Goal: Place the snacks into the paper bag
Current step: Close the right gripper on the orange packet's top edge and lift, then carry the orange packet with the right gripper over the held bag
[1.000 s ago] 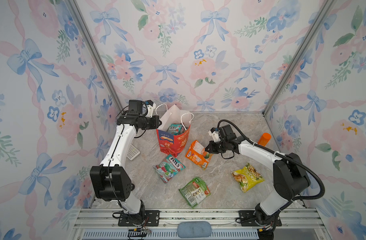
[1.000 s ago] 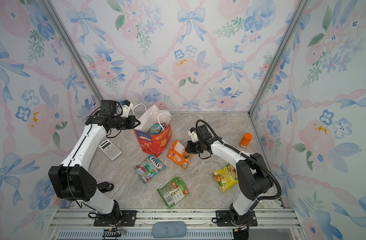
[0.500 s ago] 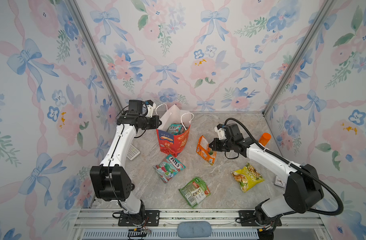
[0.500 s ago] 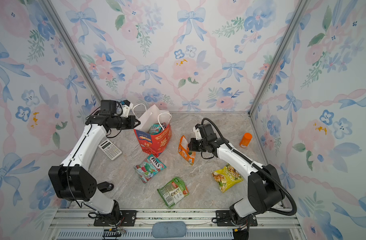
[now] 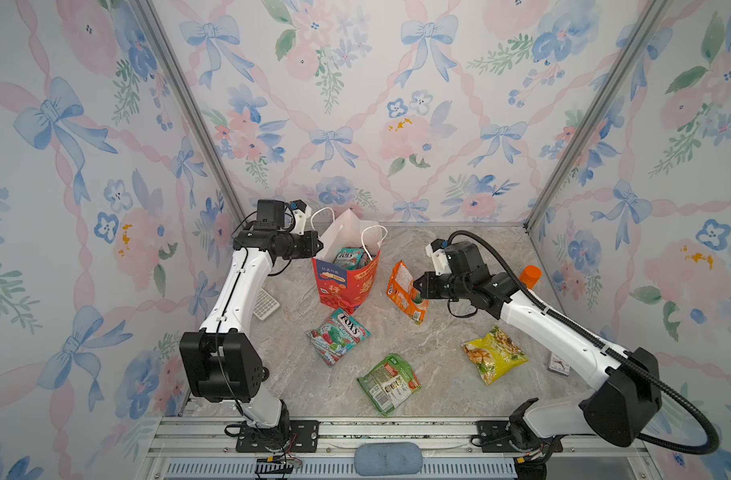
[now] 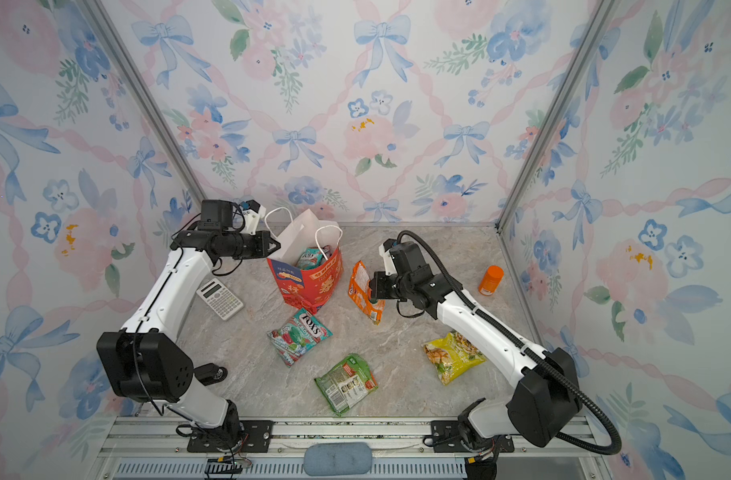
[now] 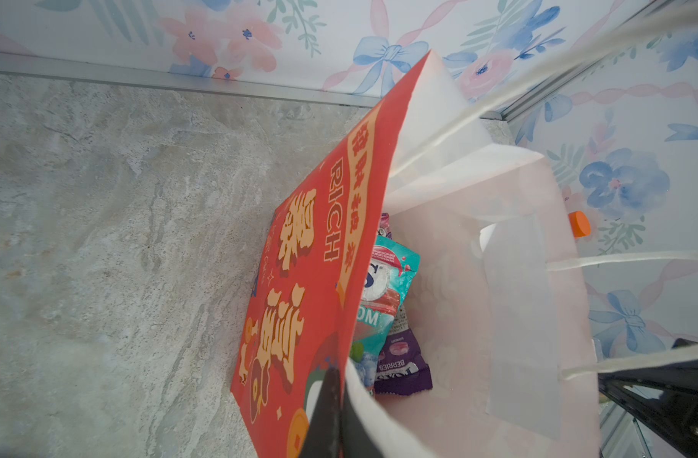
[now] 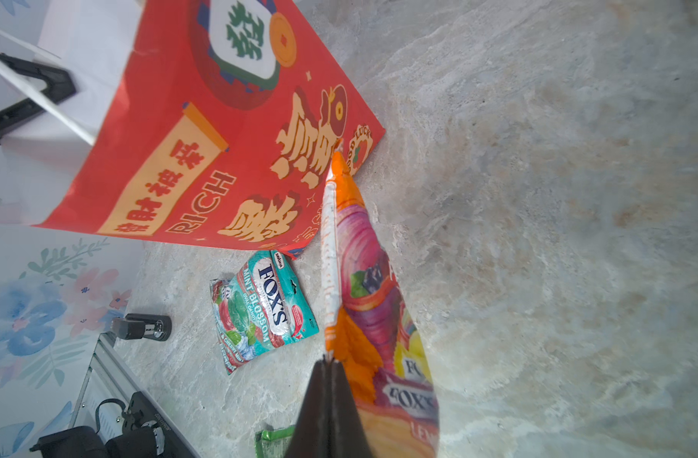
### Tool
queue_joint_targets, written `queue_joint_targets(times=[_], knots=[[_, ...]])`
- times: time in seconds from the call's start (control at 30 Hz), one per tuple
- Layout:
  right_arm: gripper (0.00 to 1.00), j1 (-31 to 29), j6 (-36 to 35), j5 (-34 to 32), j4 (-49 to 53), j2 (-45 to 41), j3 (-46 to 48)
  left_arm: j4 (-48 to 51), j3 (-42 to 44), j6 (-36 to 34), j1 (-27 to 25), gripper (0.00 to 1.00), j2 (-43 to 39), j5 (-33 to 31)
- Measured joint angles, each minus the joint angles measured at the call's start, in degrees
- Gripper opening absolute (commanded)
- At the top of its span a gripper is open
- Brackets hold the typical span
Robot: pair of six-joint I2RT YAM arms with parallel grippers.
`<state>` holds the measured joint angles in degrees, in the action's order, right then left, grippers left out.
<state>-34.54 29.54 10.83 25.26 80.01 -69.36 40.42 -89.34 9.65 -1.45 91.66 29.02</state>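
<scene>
Here's the paper bag [image 5: 346, 284], red with gold print, standing upright left of centre in both top views, toward the back of the worktop [image 5: 438, 340]. Its mouth is open, its inside is white, and two white cord handles stick up. The left wrist view looks down inside it: a teal packet [image 7: 387, 277] sits against the red wall, and a purple packet [image 7: 403, 361] is tucked in by it.

The left hand [image 5: 316, 249] reaches in from the frame's left and is clenched on the bag's rim. One dark finger [image 7: 325, 408] is outside the red paper, with the white lining on its other side.

Just right of the bag in the frame, across a strip of bare stone, is the orange packet [image 5: 403, 291]. It is turned on edge and pinched tight by the right hand [image 5: 418, 291], which grips its seam in the right wrist view. Whether its lower corner touches the worktop, I can't tell.

Moving outward, a FOX'S mint packet [image 5: 339, 334] lies flat just below the bag in the frame. A green packet [image 5: 388, 382] lies lower centre, and a yellow packet [image 5: 494, 353] lies lower right, beside the right arm. All three lie apart from each other.

At the edges, an orange bottle [image 5: 530, 276] stands at the right wall, and a calculator [image 6: 219, 298] lies under the left arm.
</scene>
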Motion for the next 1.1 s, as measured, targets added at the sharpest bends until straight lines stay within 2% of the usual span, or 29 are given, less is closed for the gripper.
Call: queue_joint_targets(times=[0.33,0.6,0.87,1.1], knots=[[0.0,-8.5,-2.49,-2.56,8.87,-2.51,-6.03,0.02,0.0,0.0,0.0,0.0,0.0,-0.02],[0.0,-14.91,-3.19,-2.95,11.67,-4.13,-9.86,0.02,0.0,0.0,0.0,0.0,0.0,0.04],[0.0,-19.78,-4.28,-3.13,11.96,0.57,-18.82,0.0,0.0,0.0,0.0,0.0,0.0,0.04],[0.0,-20.81,-5.42,-2.47,11.8,6.29,-27.23,0.0,0.0,0.02,0.0,0.0,0.0,0.04]])
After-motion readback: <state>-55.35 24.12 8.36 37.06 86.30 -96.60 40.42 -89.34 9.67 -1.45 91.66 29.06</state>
